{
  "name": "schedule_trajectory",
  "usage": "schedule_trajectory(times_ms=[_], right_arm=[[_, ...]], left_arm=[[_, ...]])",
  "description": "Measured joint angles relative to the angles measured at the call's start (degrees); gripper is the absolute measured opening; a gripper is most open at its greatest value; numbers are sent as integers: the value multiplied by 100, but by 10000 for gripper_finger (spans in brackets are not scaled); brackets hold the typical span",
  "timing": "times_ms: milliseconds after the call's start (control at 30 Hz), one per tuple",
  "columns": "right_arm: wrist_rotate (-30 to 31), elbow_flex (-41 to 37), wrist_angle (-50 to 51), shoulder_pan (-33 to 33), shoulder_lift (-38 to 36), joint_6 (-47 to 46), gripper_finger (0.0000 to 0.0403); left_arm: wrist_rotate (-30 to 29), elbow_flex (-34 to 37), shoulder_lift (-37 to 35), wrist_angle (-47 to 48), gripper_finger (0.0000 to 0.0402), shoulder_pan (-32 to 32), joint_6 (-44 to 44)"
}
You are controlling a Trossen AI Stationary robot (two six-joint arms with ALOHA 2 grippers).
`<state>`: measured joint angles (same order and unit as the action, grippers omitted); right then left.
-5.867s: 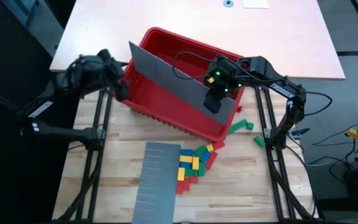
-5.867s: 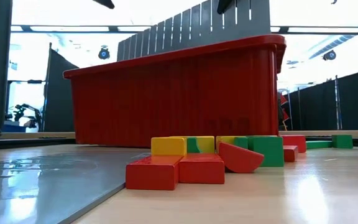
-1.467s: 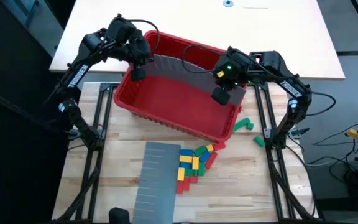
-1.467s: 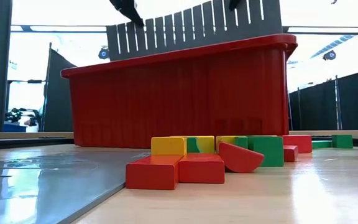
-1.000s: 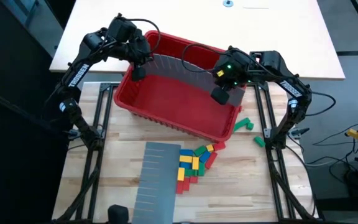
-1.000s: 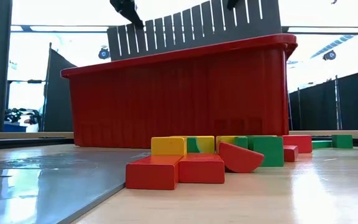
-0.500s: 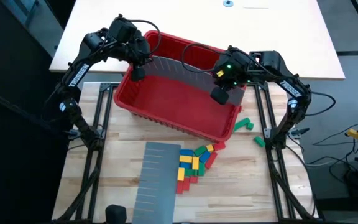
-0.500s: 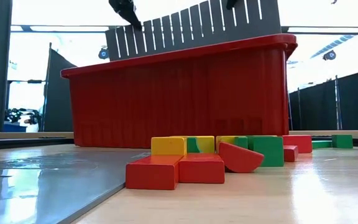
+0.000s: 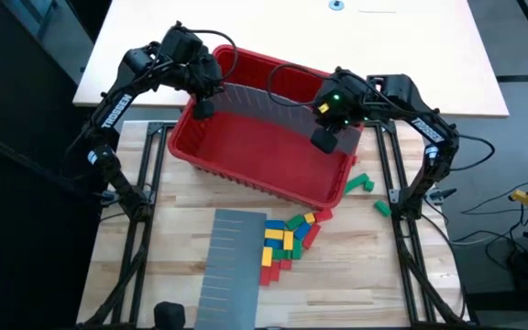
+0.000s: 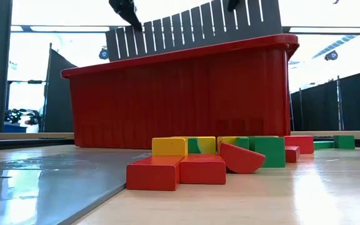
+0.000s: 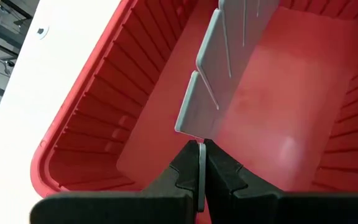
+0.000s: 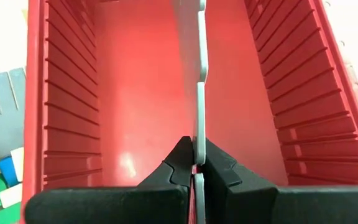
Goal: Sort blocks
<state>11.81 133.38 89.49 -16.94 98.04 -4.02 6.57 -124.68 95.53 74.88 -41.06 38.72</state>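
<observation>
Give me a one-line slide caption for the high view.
Both grippers, left and right, hold a grey slotted panel inside the red bin; blocks lie unsorted outside.

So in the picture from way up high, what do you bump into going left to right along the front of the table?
Grey slotted panel lying flat → pile of blocks → green block by itself.

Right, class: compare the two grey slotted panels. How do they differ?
The panel in the red bin stands on edge, gripped at each end by the left pincer and right pincer; the other panel lies flat on the table, untouched, beside the blocks. Both are grey with parallel slots.
</observation>
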Motion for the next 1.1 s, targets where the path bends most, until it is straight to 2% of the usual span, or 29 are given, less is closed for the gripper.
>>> schedule_trajectory(times_ms=[767, 1100], right_arm=[[-32, -337, -9, -176, 2, 115, 0], [-308, -337, -197, -224, 0, 176, 0]], left_arm=[[-113, 2, 0, 62, 0, -71, 95], [-155, 2, 0, 62, 0, -83, 102]])
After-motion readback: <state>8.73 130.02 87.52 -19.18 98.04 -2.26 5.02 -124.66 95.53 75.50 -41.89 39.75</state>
